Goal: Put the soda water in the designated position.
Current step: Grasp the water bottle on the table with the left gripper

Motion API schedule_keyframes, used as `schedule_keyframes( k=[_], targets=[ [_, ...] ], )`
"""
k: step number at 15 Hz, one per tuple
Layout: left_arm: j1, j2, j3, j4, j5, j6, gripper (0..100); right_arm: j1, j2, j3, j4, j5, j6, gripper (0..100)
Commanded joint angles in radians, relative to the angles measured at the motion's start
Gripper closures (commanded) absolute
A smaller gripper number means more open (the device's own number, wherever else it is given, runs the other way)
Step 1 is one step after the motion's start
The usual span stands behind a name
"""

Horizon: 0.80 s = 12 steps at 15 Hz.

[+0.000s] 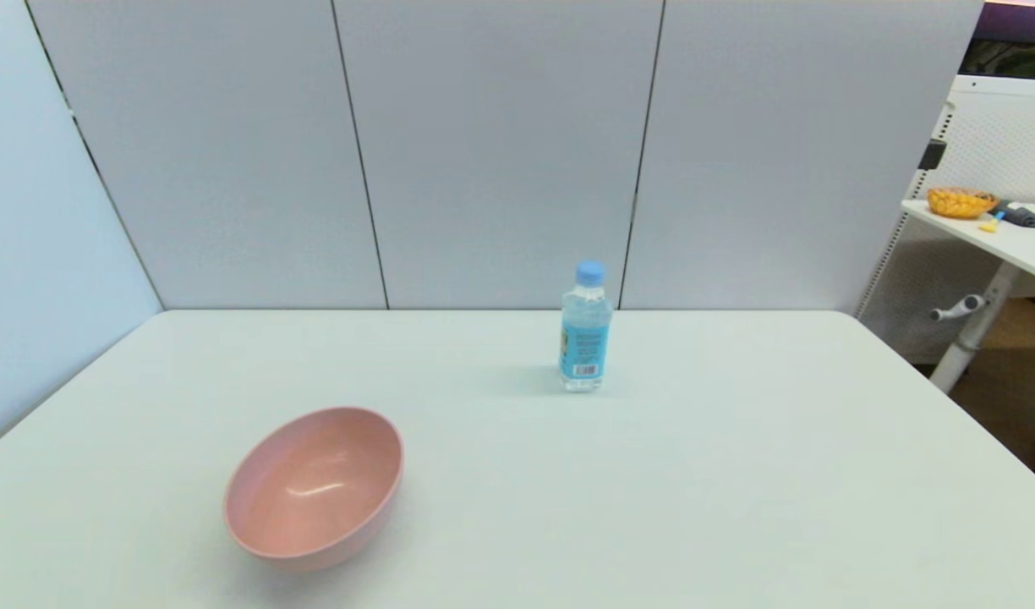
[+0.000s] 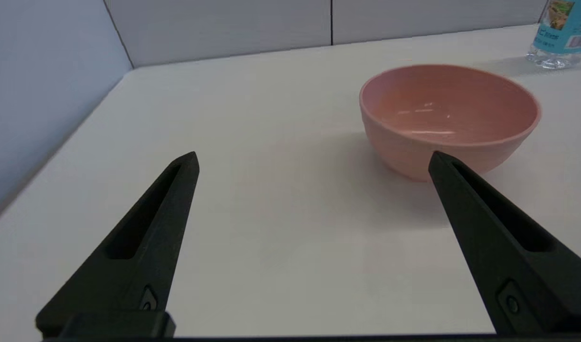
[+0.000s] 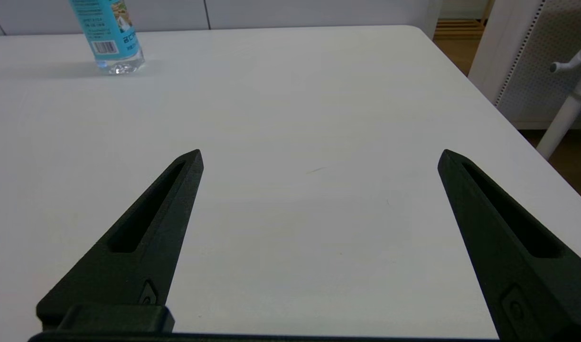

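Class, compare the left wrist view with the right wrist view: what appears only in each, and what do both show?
Only the left wrist view shows the pink bowl and the open left gripper. Only the right wrist view shows the open right gripper, the table's right edge and a white stand beyond it. Both show the lower part of the upright soda water on the white table.

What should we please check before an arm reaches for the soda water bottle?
1. Soda water bottle upright, blue cap on: ok.
2. Bottle standing clear of the pink bowl: ok.
3. Right gripper jaws open and empty, low over the white table, bare tabletop between it and the bottle: ok.
4. Left gripper jaws open and empty, close beside the bowl: ok.
5. Designated position marked on the table: cannot tell, no marker shows.
6. Both arms out of the head view: ok.
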Motion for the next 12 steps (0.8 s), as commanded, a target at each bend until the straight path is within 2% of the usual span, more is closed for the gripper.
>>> schedule_keyframes(
  k=[1,5,9,12],
  targets=[
    [-0.126,0.445,-0.337,0.021,-0.032,0.152,0,0.000,0.000,0.000,0.000,0.000,0.000,0],
    [-0.292,0.830,-0.581,-0.031,-0.073,0.221,0,0.001,0.002,0.000,0.000,0.000,0.000,0],
    [-0.430,1.226,-0.662,-0.393,-0.075,0.210,0,0.000,0.000,0.000,0.000,0.000,0.000,0],
    [-0.512,1.473,-0.715,-0.609,-0.075,0.118,0,0.001,0.000,0.000,0.000,0.000,0.000,0]
  ],
)
